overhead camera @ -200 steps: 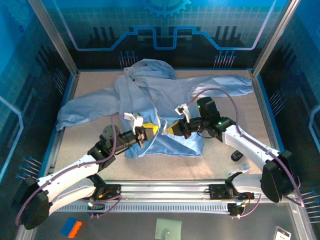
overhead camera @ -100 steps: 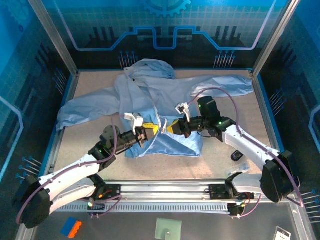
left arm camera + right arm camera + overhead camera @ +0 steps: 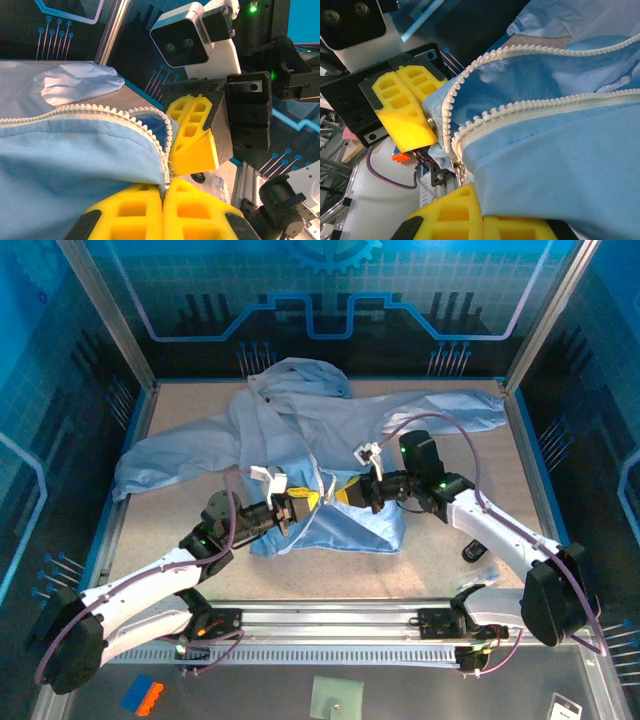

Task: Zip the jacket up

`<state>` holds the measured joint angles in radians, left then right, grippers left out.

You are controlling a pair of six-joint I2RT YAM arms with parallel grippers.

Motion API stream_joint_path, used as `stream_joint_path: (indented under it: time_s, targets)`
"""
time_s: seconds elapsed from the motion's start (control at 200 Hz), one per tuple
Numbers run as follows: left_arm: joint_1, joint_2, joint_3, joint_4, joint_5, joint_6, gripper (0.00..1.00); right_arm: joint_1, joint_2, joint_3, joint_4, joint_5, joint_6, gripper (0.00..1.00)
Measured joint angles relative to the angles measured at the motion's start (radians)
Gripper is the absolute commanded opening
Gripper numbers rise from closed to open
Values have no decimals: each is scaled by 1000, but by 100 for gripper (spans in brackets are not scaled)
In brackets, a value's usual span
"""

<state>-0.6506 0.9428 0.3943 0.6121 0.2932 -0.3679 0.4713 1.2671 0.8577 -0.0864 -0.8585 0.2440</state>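
One pale blue jacket (image 3: 330,425) lies spread over the far half of the bench (image 3: 440,565), with its hood toward the far edge and one sleeve toward each side. Two grippers meet at its near hem. The left gripper (image 3: 298,506) and right gripper (image 3: 343,496) are each clamped on fabric beside the two unjoined rows of white zipper teeth (image 3: 540,110).

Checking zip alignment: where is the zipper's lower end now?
Top view: the zipper's lower end sits mid-table at the near hem of the jacket, between the left end effector and right end effector, both shut on fabric.
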Motion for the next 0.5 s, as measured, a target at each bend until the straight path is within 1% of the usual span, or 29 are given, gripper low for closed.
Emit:
stream_joint_path:
  time_s: [0.5]
  targets:
    - [8, 38, 0, 24, 7, -4, 0, -2, 0, -7, 10, -26, 3, 0]
